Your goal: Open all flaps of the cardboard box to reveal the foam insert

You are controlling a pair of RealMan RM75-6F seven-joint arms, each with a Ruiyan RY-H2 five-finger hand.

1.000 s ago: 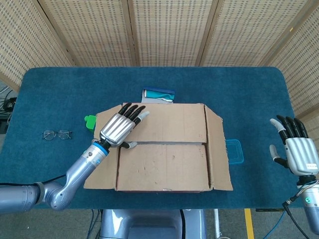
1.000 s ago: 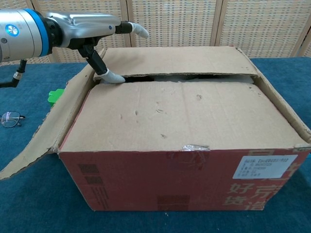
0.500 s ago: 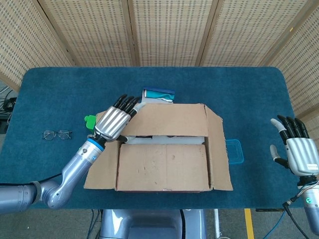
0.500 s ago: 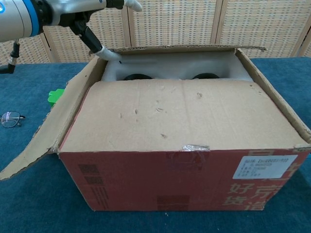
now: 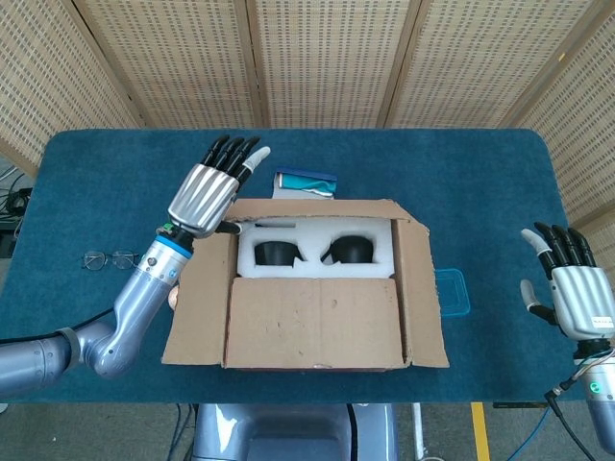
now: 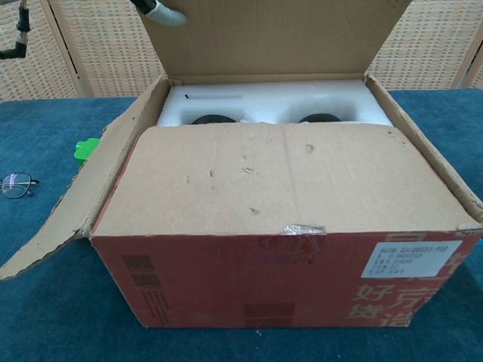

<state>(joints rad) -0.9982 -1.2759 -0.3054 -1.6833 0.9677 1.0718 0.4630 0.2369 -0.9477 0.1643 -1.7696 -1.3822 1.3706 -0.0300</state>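
A pair of glasses (image 5: 110, 258) lies on the blue desk (image 5: 115, 182), off to the outer side of the left hand (image 5: 205, 197). That hand's fingers (image 5: 231, 154) are stretched out in the air, clear of the raised rear flap (image 6: 279, 38) of the cardboard box (image 5: 322, 288), thumb hooked at the flap's edge. Just beside the thumb, the white foam insert (image 5: 312, 252) shows two dark hollows. The front flap (image 6: 279, 177) lies closed. Well apart, the right hand (image 5: 577, 293) hovers with fingers spread wide, holding nothing.

Cardboard box (image 6: 287, 249): rear flap (image 6: 279, 34) upright, white foam insert (image 5: 317, 252) half exposed.
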